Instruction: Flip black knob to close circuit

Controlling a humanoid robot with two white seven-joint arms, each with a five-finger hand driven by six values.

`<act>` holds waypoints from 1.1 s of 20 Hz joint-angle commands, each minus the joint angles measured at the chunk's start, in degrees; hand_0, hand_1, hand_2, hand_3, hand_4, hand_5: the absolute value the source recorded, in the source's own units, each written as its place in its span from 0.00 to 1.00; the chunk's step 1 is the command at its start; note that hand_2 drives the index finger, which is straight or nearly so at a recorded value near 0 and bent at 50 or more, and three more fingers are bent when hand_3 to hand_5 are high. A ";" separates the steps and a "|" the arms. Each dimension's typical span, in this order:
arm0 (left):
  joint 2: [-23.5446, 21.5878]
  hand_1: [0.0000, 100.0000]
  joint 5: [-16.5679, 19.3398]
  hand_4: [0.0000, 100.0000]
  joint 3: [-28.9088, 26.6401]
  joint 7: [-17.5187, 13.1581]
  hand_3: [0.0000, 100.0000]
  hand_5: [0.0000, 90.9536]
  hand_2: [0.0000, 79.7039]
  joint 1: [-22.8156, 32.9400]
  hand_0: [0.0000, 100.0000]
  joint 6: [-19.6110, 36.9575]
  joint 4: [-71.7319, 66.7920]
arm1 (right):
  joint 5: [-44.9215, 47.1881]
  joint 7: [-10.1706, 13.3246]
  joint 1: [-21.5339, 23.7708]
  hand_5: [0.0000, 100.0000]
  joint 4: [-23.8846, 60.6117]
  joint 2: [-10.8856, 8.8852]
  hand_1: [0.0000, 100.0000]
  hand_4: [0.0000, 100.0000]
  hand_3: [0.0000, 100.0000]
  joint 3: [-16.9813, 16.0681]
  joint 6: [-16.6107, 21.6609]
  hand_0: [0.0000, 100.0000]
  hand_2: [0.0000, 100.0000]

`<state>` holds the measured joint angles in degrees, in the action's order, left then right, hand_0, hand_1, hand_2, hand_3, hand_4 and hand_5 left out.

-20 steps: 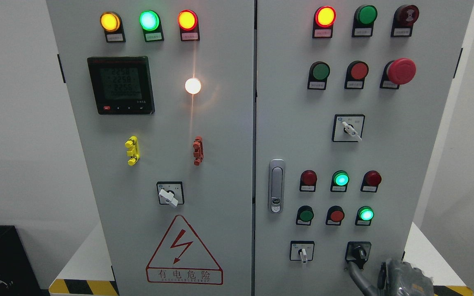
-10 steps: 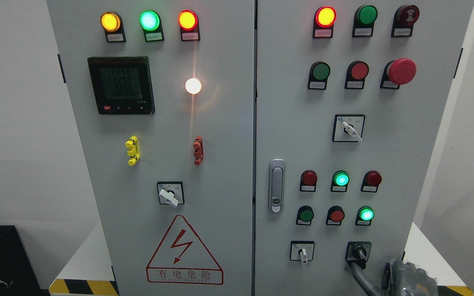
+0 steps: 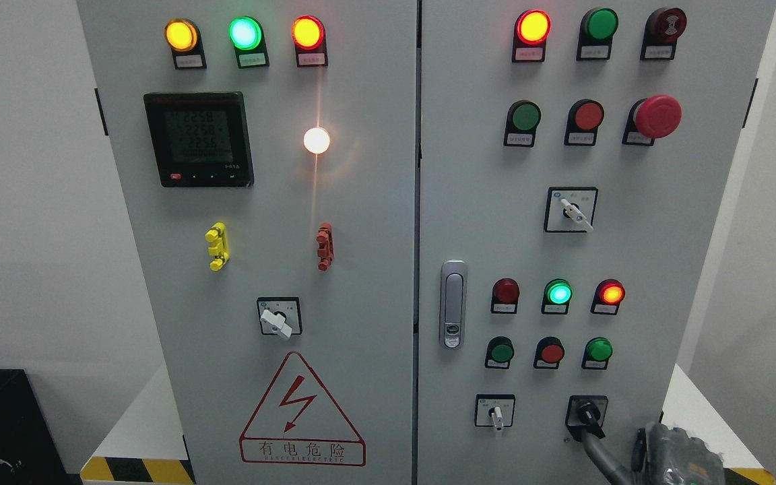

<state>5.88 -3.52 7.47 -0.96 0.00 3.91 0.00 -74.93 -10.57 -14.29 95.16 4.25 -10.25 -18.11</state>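
Item: control cabinet point(image 3: 374, 202), grey, two doors, filling the frame.

Black knob point(image 3: 587, 412): lower right of the frame, on a black square plate, low on the right-hand door. Its handle pointed down and slightly to the right.

Right hand point(image 3: 677, 458): grey, at the bottom right corner, mostly cut off by the frame edge. One grey finger point(image 3: 593, 450) reached up and left, its tip touching or just under the knob's lower end. Whether the remaining fingers were spread or curled could not be told. Left hand: not in view.

White selector point(image 3: 496, 414): just left of the knob, handle down.

Indicator lamps: a red lamp point(image 3: 610, 294) lit at right centre; a green lamp point(image 3: 558, 294) beside it lit; a green lamp point(image 3: 599, 350) below them dark.

Emergency stop button point(image 3: 657, 116): upper right, well apart from the hand.

Risks, as judged:
- A single fingertip contact looked weak; the finger could slide off the handle before the knob settled in its detent, leaving the switch between positions.
- Pushing along the handle rather than across it would load the finger without turning the knob.
- A slip leftward could nudge the white selector.
- Whether the circuit had closed could not be read from the lamps alone, so over-turning was possible.
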 commanded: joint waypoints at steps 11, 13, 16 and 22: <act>0.01 0.56 0.00 0.00 0.00 0.00 0.00 0.00 0.00 1.23 0.12 0.04 1.32 | 1.01 0.20 -0.47 0.93 0.03 -0.39 0.01 0.87 0.99 -0.56 -0.08 0.00 0.85; 0.01 0.56 0.00 0.00 0.00 0.00 0.00 0.00 0.00 1.23 0.12 0.04 1.32 | 1.28 0.20 -0.47 0.93 -0.06 -0.47 0.01 0.87 0.99 -0.56 -0.08 0.00 0.85; 0.01 0.56 0.00 0.00 0.00 0.00 0.00 0.00 0.00 1.23 0.12 0.04 1.32 | 1.28 0.20 -0.47 0.93 -0.06 -0.47 0.01 0.87 0.99 -0.56 -0.08 0.00 0.85; 0.01 0.56 0.00 0.00 0.00 0.00 0.00 0.00 0.00 1.23 0.12 0.04 1.32 | 1.37 0.29 -0.38 0.93 0.11 -0.39 0.01 0.87 0.99 -0.39 -0.08 0.00 0.85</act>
<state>5.88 -3.51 7.47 -0.96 0.00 3.91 0.00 -73.75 -10.41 -14.73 95.06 3.90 -10.69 -18.23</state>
